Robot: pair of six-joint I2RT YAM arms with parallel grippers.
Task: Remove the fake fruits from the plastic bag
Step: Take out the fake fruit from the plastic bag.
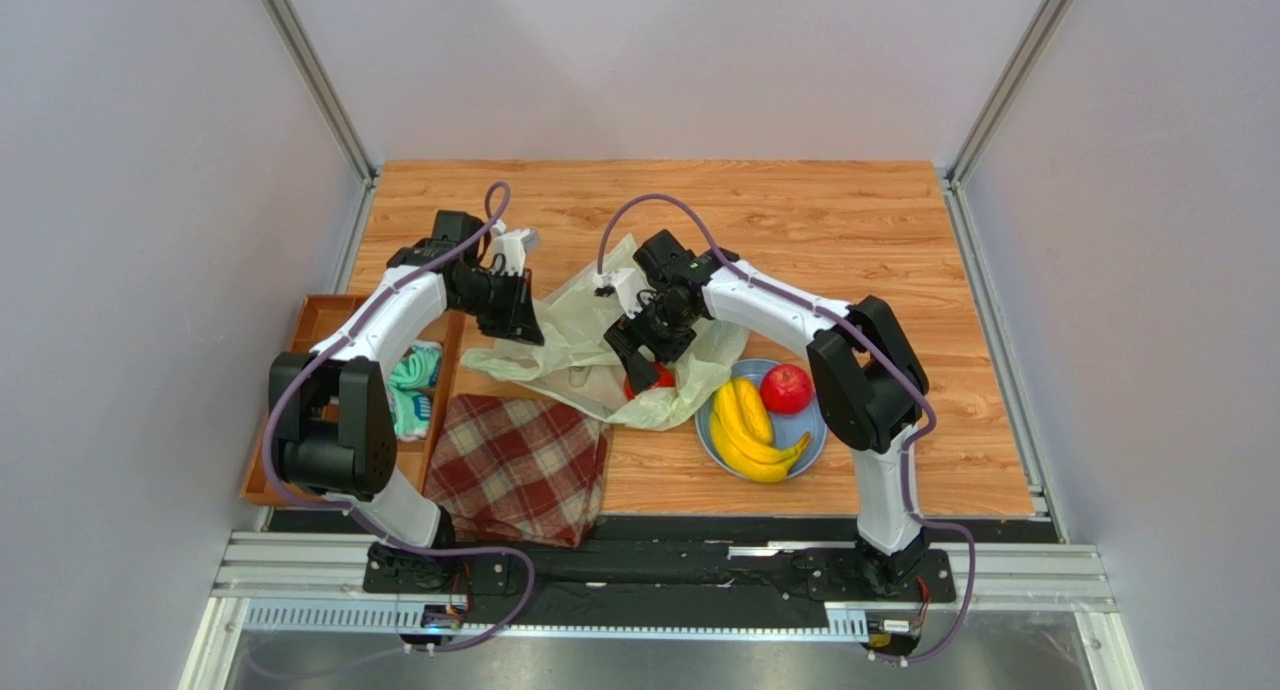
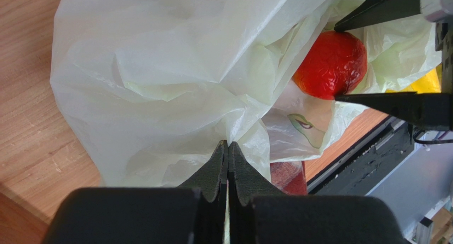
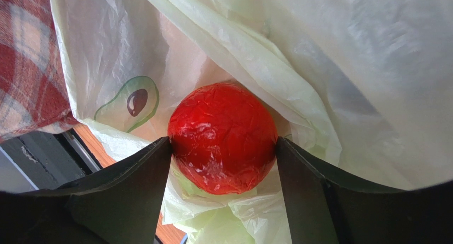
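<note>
Though at bag (image 3: 372, 69) edge, fruit (image 3: 223, 143) hemmed.

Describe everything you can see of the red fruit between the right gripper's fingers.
The red fruit is round and whole, with a glossy, finely wrinkled skin that looks like plastic. It sits at the open mouth of the bag, with the thin film behind and below it. The right gripper has one dark finger touching each side of it.

Wooden table (image 1: 842, 225) carries plastic bag (image 1: 579, 345), blue plate (image 1: 813, 425), plaid cloth (image 1: 519, 473).
</note>
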